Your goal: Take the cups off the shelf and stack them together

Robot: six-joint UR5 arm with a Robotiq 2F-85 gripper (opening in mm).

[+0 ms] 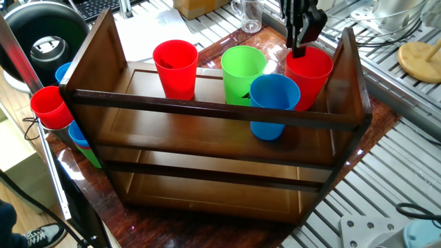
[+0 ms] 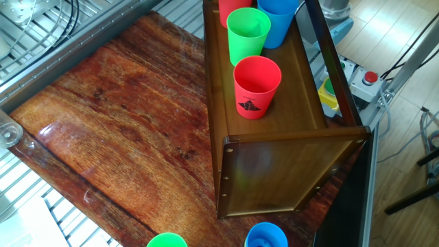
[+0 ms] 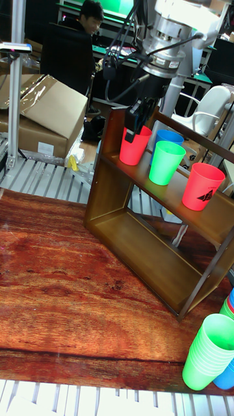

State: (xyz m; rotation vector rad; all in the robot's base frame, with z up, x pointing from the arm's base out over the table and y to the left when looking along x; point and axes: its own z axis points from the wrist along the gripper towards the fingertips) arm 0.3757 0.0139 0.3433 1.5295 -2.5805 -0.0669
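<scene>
The dark brown shelf [image 1: 207, 110] holds the cups on its top tier. From left to right stand a red cup [image 1: 175, 67] with a black mark, a green cup [image 1: 242, 71], a blue cup [image 1: 274, 105] near the front rail, and a second red cup [image 1: 309, 76]. My gripper [image 1: 301, 49] hangs over that right-hand red cup, its fingertips at the rim. In the tall fixed view the gripper [image 3: 132, 133] straddles the rim of this red cup [image 3: 134, 149], and it looks open. The other fixed view shows the marked red cup [image 2: 257, 86] and the green cup [image 2: 248, 34], but no gripper.
A slanted column of stacked cups [image 1: 52, 107] leans at the shelf's left end; its green stack [image 3: 209, 351] shows at lower right in the tall view. Glossy wooden board [image 2: 123, 130] lies under the shelf. A glass [image 1: 251, 15] and a wooden disc [image 1: 420, 60] sit on the metal slats.
</scene>
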